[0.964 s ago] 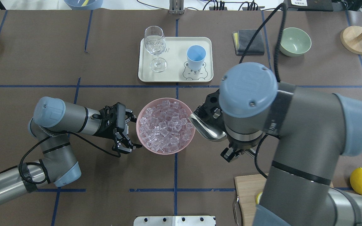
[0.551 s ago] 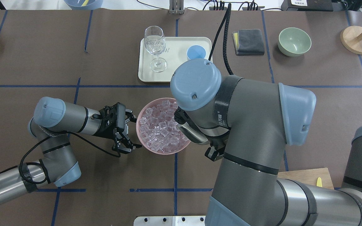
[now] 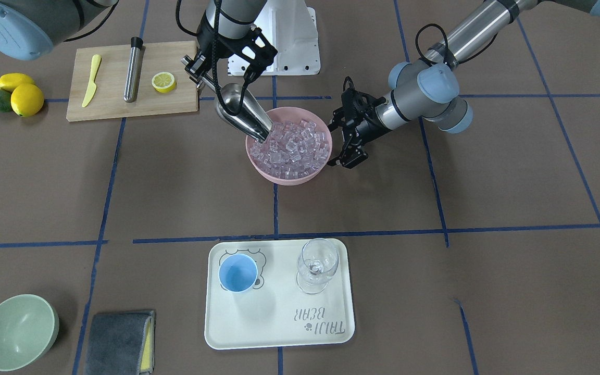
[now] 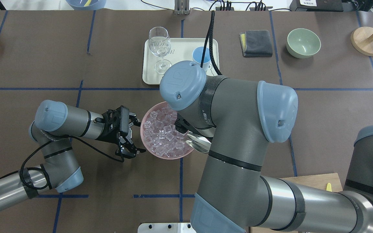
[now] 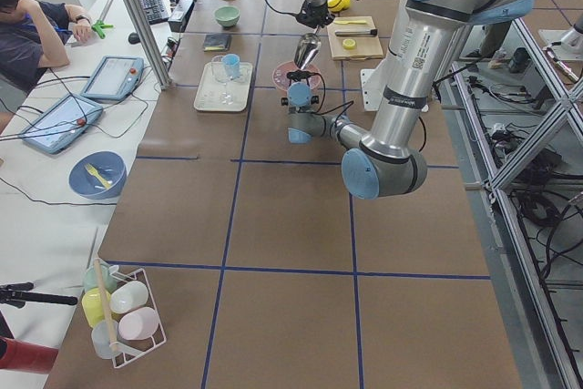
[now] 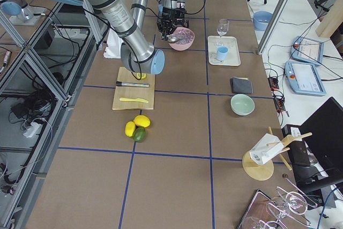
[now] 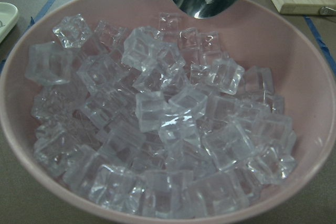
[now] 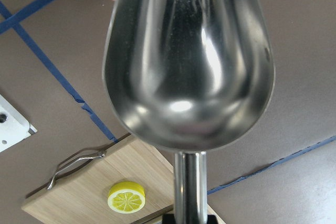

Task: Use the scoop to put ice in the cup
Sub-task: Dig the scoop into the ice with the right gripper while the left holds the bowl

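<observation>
Tilting nose-down to dig, the shiny steel scoop (image 3: 240, 110), clamped in the right gripper (image 3: 203, 73), enters a pink bowl (image 3: 288, 178) of glassy ice cubes (image 7: 168, 124). The left gripper (image 4: 136, 136), spread and empty, flanks it, probably as a brace. The light-blue cup (image 3: 238, 273) stands on a tray (image 3: 279, 312).

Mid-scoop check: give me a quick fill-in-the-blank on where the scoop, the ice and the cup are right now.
1. The scoop holds its tip just above the ice in the ___ bowl.
2. The cup stands on the ___ beside the stemmed glass.
3. The right gripper holds the scoop by its ___.
4. The cup has ___ ice in it.

Missing words: pink; tray; handle; no.
</observation>
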